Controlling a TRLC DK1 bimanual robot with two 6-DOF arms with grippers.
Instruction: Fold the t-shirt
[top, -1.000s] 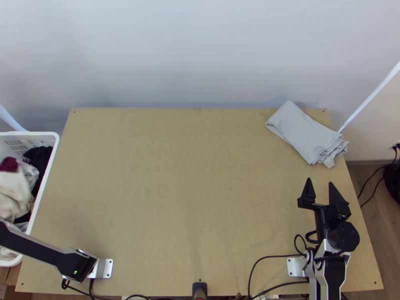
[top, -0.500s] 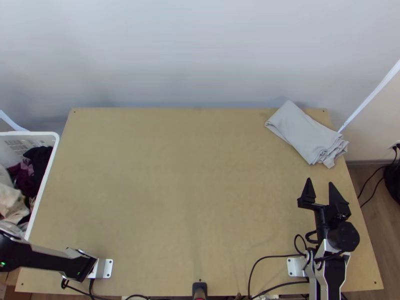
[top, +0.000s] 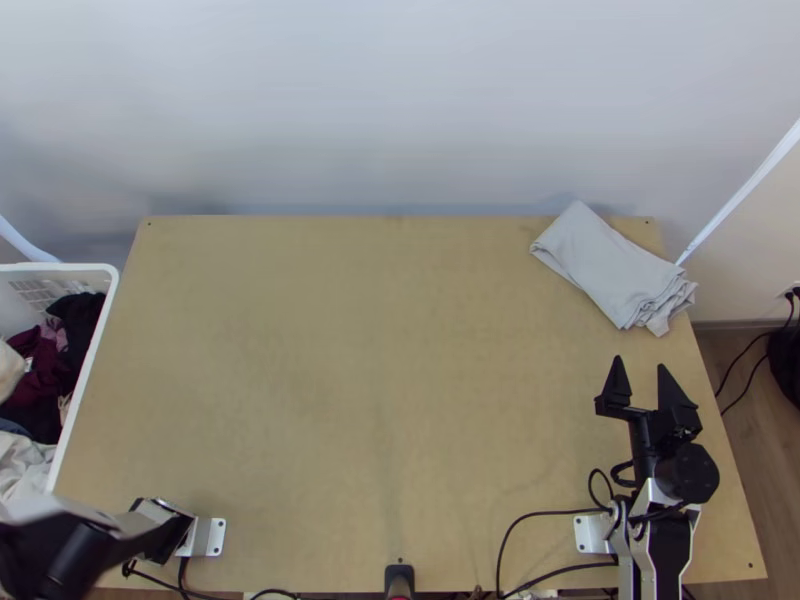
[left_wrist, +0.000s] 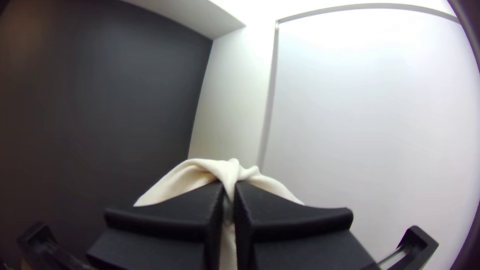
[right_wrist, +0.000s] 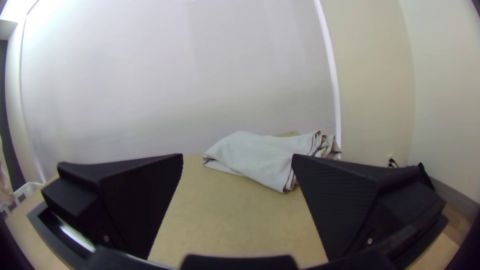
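Observation:
In the left wrist view my left gripper (left_wrist: 229, 202) is shut on a cream cloth (left_wrist: 175, 181), bunched between the fingertips and draping to both sides. A bit of cream cloth (top: 10, 368) shows over the basket at the top view's left edge. Over the table's near right part, my right gripper (top: 641, 366) stands open with nothing between its fingers. A light grey cloth (top: 610, 268), folded into a long bundle with layered edges, lies at the far right corner, beyond that gripper. In the right wrist view the open gripper (right_wrist: 238, 157) has the grey cloth (right_wrist: 255, 155) ahead of it.
A white basket (top: 85, 375) of dark, maroon and pale clothes stands against the table's left side. Behind the table (top: 370, 350) rises a pale wall. Black cables (top: 530, 515) run along the near edge beside the right arm's base.
The left arm has risen toward the view's lower left corner. The cream cloth over the basket has shifted left, uncovering more of the maroon and dark clothes. My right gripper and the grey cloth have kept still.

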